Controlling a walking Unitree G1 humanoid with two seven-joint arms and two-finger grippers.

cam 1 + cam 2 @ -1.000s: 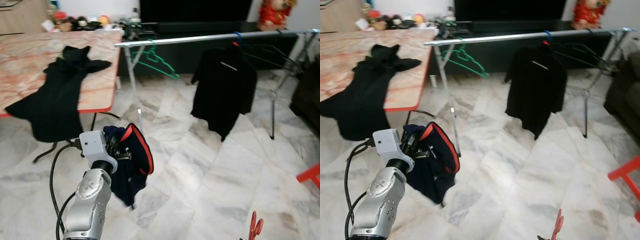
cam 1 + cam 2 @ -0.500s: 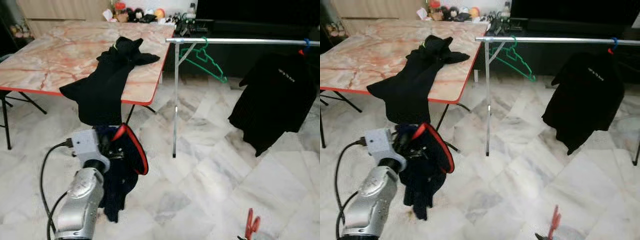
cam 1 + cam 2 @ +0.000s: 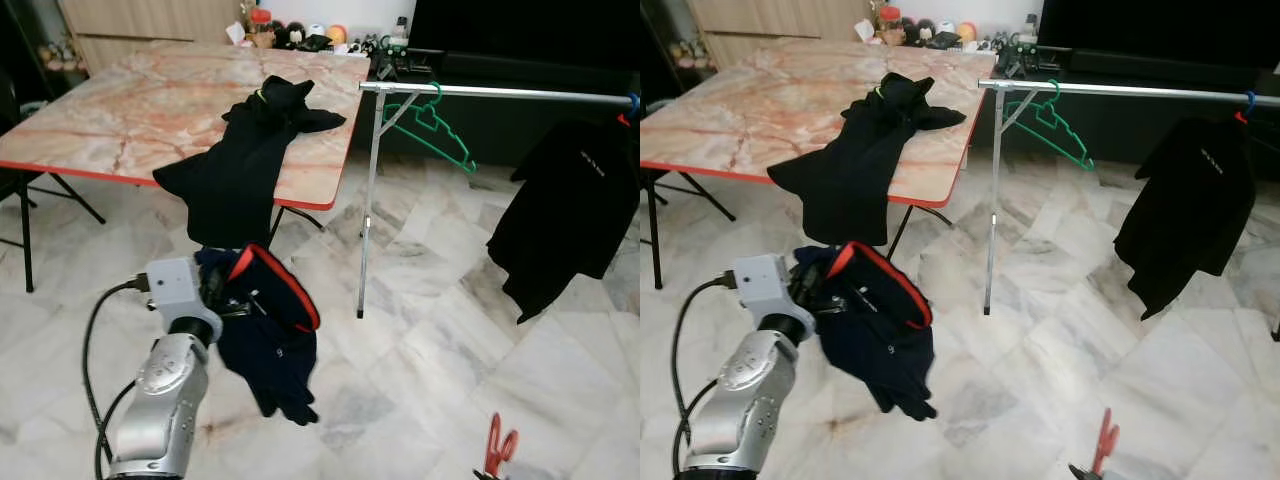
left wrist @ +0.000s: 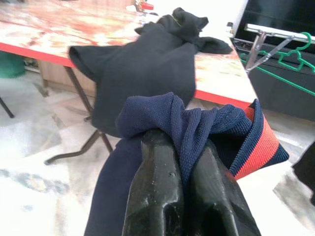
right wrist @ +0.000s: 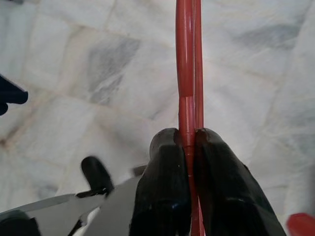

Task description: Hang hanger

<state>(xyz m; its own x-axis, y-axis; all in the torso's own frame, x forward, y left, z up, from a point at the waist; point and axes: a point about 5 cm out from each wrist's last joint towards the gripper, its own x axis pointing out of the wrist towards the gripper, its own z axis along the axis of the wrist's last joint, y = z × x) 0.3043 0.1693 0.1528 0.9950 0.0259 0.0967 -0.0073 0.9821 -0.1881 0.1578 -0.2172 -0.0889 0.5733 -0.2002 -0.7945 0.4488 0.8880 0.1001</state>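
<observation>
Low at lower right, red hanger (image 5: 187, 73) is pinched by right gripper (image 5: 187, 162) fingers over the floor (image 3: 450, 350). Navy shirt (image 3: 265, 335) is clamped by left gripper (image 4: 184, 172). Rail (image 3: 500, 93) stands beyond, beside desk (image 3: 120, 110).

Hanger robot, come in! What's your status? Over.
Left gripper shut on navy garment. Right gripper shut on red hanger, low over floor. Rail ahead; green hanger and black shirt on it.
</observation>
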